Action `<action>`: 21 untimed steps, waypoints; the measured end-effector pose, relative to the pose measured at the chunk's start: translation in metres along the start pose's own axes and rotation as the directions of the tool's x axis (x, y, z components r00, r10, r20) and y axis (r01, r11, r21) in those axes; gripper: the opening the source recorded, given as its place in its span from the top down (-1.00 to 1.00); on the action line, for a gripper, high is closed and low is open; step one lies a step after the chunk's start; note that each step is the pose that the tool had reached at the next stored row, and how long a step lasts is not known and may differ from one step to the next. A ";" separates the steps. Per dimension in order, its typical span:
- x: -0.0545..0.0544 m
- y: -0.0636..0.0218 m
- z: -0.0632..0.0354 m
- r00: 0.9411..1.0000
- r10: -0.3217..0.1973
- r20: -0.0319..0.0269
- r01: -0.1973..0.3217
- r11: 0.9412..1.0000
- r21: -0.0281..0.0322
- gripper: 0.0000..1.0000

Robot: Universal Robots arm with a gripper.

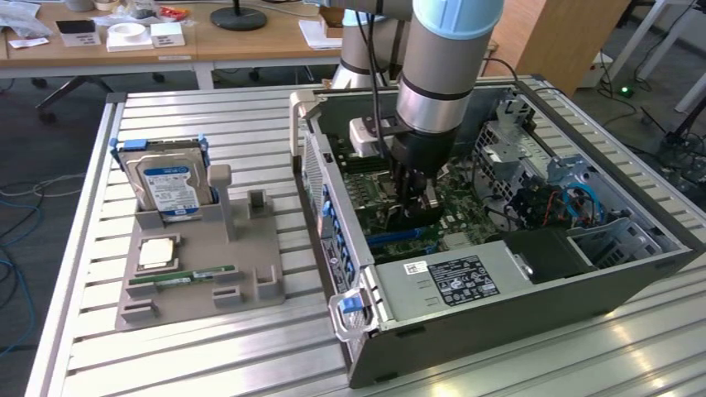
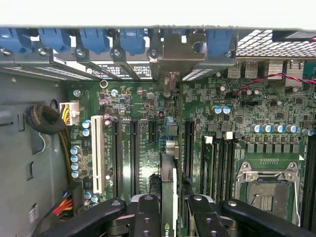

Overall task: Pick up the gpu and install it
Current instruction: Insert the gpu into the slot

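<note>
The gpu [image 2: 168,173] stands on edge between the two black fingers [image 2: 148,215] of the pincer [image 2: 170,210], which is closed down to a narrow gap and grips the card's flat faces. In the wrist view the card is a thin dark strip held above the green motherboard [image 2: 143,106]. It runs in line with the long black expansion slots [image 2: 133,153] and lies between them and the memory slots [image 2: 217,163]. Whether its lower edge touches a slot cannot be told.

A white slot [image 2: 98,153] lies further along the board on one side of the card, and the open processor socket [image 2: 269,190] on the other.

In the exterior view the pincer [image 1: 417,207] sits just right of the frame's centre. It reaches down from the arm [image 1: 441,74] into the open computer case [image 1: 497,322], which lies on its side and takes up the right half of the frame. The power supply [image 1: 458,277] with its black label sits just below the pincer in the frame.

At the exterior view's left, well apart from the case, a grey holder [image 1: 198,285] rests on the slatted metal desk [image 1: 165,364]. It carries an upright silver hard drive [image 1: 165,178] with a blue-white label and a narrow green memory stick [image 1: 182,277] standing on its long edge.
</note>
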State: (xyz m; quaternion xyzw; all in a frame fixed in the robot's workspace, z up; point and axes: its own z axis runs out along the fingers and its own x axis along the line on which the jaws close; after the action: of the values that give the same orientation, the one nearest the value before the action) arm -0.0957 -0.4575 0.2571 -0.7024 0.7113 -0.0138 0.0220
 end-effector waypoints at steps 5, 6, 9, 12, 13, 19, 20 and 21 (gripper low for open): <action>0.000 0.0000 0.0004 1.000 0.000 0.000 0.000 1.000 0.000 0.47; 0.000 0.0001 0.0005 1.000 0.000 0.000 0.000 1.000 0.000 0.47; 0.000 0.0001 0.0005 1.000 0.000 0.000 0.000 1.000 0.000 0.47; 0.000 0.0001 0.0005 1.000 0.000 0.000 0.000 1.000 0.000 0.47; 0.000 0.0001 0.0005 1.000 0.000 0.000 0.000 1.000 0.000 0.47; 0.001 0.0001 0.0006 1.000 0.002 0.000 -0.002 1.000 0.000 0.47; 0.001 0.0001 0.0006 1.000 0.002 0.000 -0.002 1.000 0.000 0.47; 0.001 0.0001 0.0008 1.000 0.003 0.000 -0.003 1.000 0.000 0.47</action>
State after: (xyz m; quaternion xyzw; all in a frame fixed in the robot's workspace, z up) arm -0.0957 -0.4585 0.2563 -0.7014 0.7123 -0.0138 0.0220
